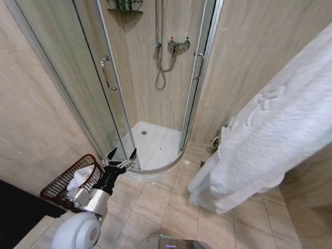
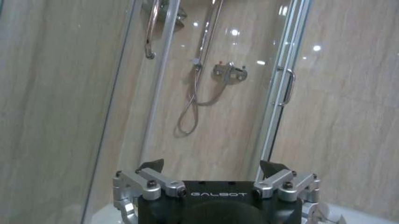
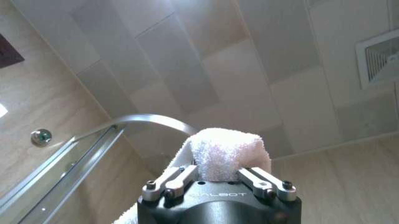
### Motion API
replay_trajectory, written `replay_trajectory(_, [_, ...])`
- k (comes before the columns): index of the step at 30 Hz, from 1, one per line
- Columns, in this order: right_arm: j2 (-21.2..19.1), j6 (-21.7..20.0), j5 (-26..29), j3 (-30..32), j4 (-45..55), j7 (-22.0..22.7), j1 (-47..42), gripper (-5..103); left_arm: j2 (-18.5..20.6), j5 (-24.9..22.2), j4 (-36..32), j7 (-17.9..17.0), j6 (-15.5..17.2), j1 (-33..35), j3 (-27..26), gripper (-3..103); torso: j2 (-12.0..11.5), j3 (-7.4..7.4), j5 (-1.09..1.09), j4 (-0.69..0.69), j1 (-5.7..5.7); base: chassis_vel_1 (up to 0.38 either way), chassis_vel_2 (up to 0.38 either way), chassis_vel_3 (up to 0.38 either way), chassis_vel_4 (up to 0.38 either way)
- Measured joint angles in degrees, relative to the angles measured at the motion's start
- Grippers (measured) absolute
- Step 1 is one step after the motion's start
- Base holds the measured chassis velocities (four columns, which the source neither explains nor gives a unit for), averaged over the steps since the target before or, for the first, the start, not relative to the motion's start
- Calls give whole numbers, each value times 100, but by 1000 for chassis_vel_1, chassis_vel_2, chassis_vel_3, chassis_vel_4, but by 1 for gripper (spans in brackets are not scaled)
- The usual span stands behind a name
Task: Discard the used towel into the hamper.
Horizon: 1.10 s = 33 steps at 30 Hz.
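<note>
- Towel [image 1: 270,129]: big, white, hanging in thick folds across the right side of the head view, well above the tiled floor [image 1: 155,207].
- A fold of the same white terry cloth [image 3: 225,154] clamped in the right pincer [image 3: 218,179], seen in the right wrist view with the ceiling and a vent [image 3: 379,58] behind.
- Hamper [image 1: 65,184]: dark reddish-brown wire basket, low on the left on the floor, beside the glass shower door [image 1: 98,88]; already holding some white cloth [image 1: 82,176].
- Left pincer [image 1: 120,155]: fingers spread apart, gripping nothing, raised just beside the hamper's rim and pointing toward the shower stall.
- Same left pincer in the left wrist view, black fingertips [image 2: 151,165] set wide, facing the shower mixer [image 2: 229,72] and its looping hose [image 2: 190,109].
- Towel and hamper well apart, the white shower tray [image 1: 155,145] and open floor between them.
</note>
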Motion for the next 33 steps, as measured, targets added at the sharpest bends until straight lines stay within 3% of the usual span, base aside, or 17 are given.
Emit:
replay_trajectory(18, [7,34,196,729,-181,105,-499,12,0,0,0,0,0,0,0,100,469,269,0,0,204,0,0,0,0])
replay_trajectory(33, [-138,84,370,1442,-346,-73,-1025,12,0,0,0,0,0,0,0,100,868,482,1,-1,385,0,0,0,0])
